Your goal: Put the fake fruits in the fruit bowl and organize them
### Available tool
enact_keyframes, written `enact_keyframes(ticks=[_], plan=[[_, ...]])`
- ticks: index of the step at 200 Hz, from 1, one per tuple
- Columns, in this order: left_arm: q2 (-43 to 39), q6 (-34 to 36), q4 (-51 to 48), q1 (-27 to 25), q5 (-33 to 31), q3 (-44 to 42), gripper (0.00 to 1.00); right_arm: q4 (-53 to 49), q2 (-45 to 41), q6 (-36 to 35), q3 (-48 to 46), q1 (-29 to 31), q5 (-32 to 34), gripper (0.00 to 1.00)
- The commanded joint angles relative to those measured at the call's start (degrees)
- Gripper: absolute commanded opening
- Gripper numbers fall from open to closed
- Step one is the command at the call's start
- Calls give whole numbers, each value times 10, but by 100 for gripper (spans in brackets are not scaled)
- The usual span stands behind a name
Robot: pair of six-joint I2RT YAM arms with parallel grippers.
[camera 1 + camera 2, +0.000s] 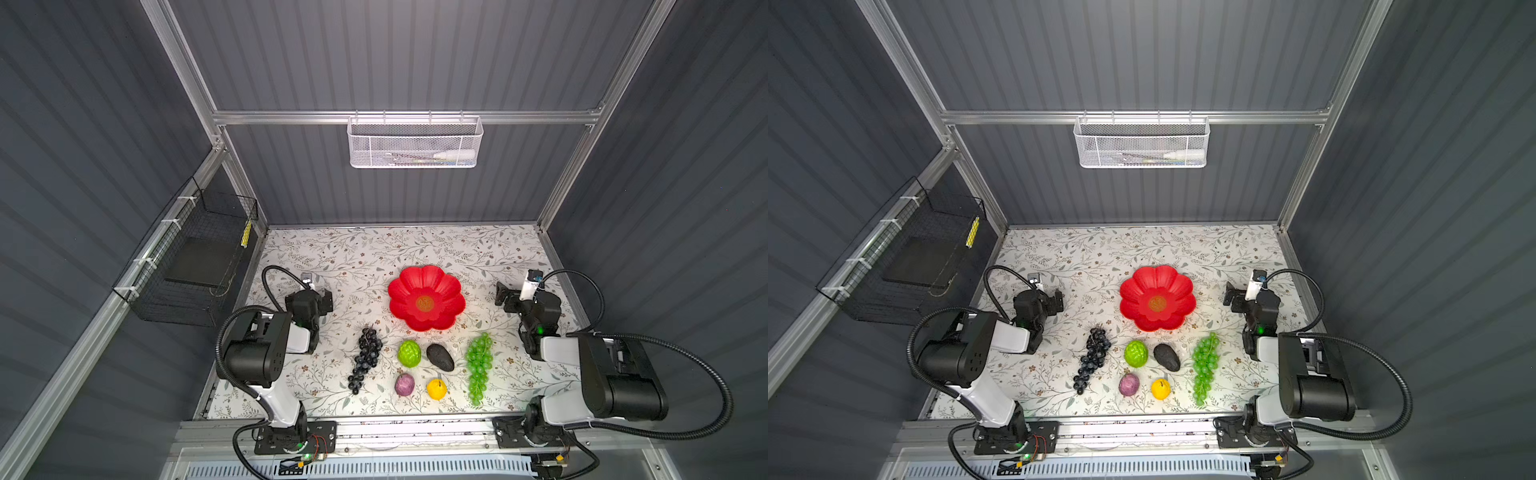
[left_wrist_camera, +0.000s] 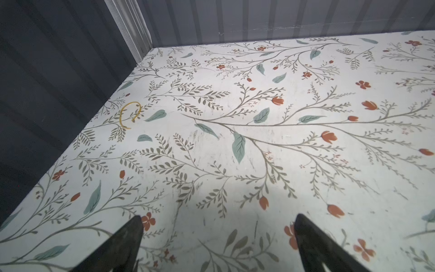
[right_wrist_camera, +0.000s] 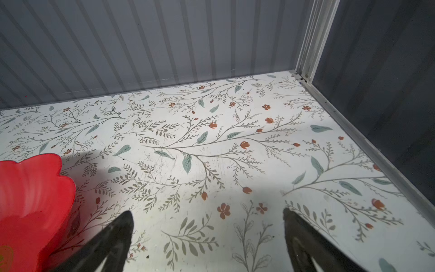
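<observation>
- Starting with a full table (image 1: 374, 257): all six fruits lie loose and the bowl (image 1: 405, 286) is empty, so by my read no step is done yet.
- Your left gripper (image 2: 218, 219) is spread wide over bare table with nothing between its fingers. The right gripper (image 3: 207, 212) is just as wide and just as empty, with the bowl's edge just beside it.
- The bowl sits mid-table. The fruits cluster on its front side, between your two arms, and none touches it.
- Dark grapes (image 1: 365, 359) lie on the left of the cluster, nearest your left arm, and green grapes (image 1: 478, 365) on the right, nearest your right.
- Both bunches look like floppy strings of beads. Pinch across the thick upper end, not the tail, or the bunch will likely dangle and swing.
- Whether either bunch has a stalk worth holding is too small to tell from above.
- Lime fruit (image 1: 409, 353) and avocado (image 1: 440, 357) lie side by side just in front of the bowl.
- The lime fruit's bumps should give you bite. The avocado looks smooth and probably slick, so take it across its narrow width.
- Purple ball (image 1: 404, 384) and yellow ball (image 1: 436, 389) sit nearest the front edge, close but apart. I'd judge them light, hard and ready to roll, so come straight down and close across the middle.
- The bowl looks shallow and light. Set each fruit down low rather than dropping it, or it may slide.
</observation>
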Motion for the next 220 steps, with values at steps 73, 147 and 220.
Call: enact_keyframes(ticks=[73,147,220], plan=[[0,-4,11,4,6,6,100,14,-2,1,2,1,4,99],[0,-4,10,4,6,7,100,14,-1,2,2,0,3,99],[-6,-12,9,4,-15,5,100,12,-22,22,-4,1,62,99]])
